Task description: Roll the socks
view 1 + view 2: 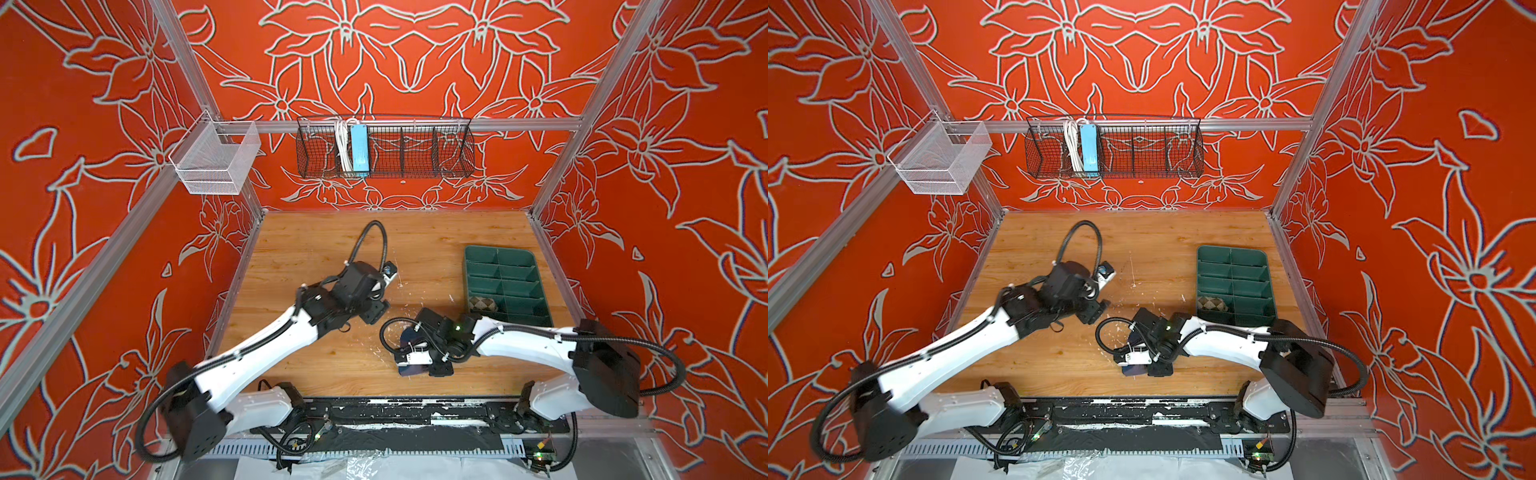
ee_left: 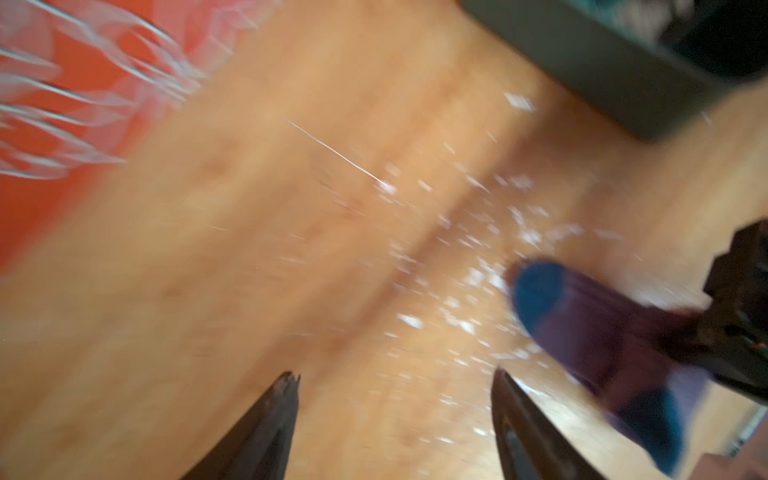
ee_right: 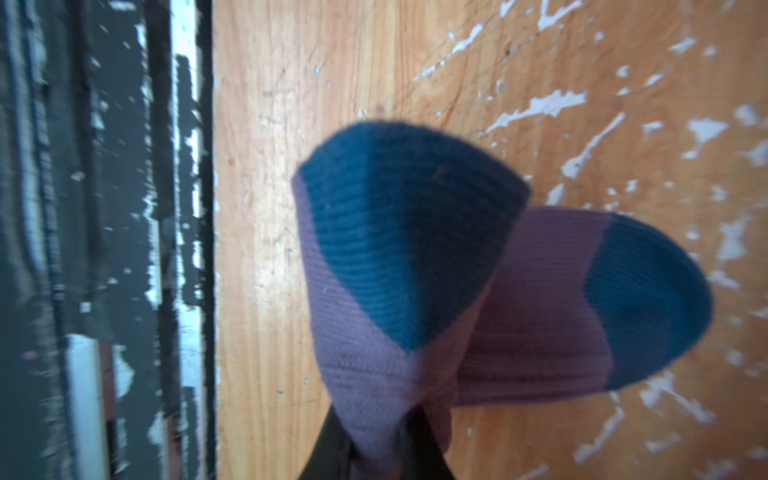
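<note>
A ribbed purple sock (image 3: 365, 299) with navy toe and heel hangs folded from my right gripper (image 3: 374, 432), which is shut on its purple part low over the wooden table near the front edge. From above, only dark bits of this sock (image 1: 409, 370) (image 1: 1136, 370) show under the right gripper (image 1: 419, 359). My left gripper (image 2: 395, 378) is open and empty over bare wood, with the purple sock (image 2: 602, 332) off to one side. It hovers mid-table (image 1: 374, 311) (image 1: 1094, 311). The beige argyle sock (image 1: 484, 304) (image 1: 1212, 304) lies rolled in a near-left compartment of the green tray.
The green divided tray (image 1: 498, 250) (image 1: 1231, 249) stands at the table's right; its dark wall (image 2: 582, 54) shows in the left wrist view. White scuff flecks (image 3: 540, 106) cover the wood. A black rail (image 3: 124, 208) runs along the front edge. A dark wire basket hangs on the back wall.
</note>
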Controlling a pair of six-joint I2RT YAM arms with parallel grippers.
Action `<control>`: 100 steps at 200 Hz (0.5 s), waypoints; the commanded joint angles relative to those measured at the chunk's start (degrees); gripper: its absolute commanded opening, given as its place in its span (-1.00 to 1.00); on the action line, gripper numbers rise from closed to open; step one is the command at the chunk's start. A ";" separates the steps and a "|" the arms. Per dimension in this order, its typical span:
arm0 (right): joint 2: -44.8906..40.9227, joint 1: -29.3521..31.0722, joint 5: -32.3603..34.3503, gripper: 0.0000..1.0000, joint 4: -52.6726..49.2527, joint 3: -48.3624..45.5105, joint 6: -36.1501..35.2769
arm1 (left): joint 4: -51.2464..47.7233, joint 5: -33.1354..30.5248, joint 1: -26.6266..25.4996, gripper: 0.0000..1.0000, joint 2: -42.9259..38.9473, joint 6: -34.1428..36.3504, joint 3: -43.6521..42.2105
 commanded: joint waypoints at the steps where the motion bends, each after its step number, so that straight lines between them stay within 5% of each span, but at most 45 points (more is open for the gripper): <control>1: 6.10 -2.74 -9.28 -1.00 -9.85 3.52 -0.73 | 4.63 -7.67 0.12 0.43 -12.80 10.31 -4.41; 33: 13.46 -5.07 -10.76 -1.00 -12.65 9.21 -1.64 | 0.42 14.87 -0.67 0.40 -28.72 22.54 -8.23; 47: 16.87 -6.01 -11.84 -1.00 -13.71 11.68 -2.59 | -1.75 19.48 -2.64 0.41 -30.62 24.70 -9.40; 100: 26.74 -9.34 -12.37 -1.00 -18.12 19.88 -5.37 | 5.04 3.27 -24.37 0.45 -18.09 34.36 -20.69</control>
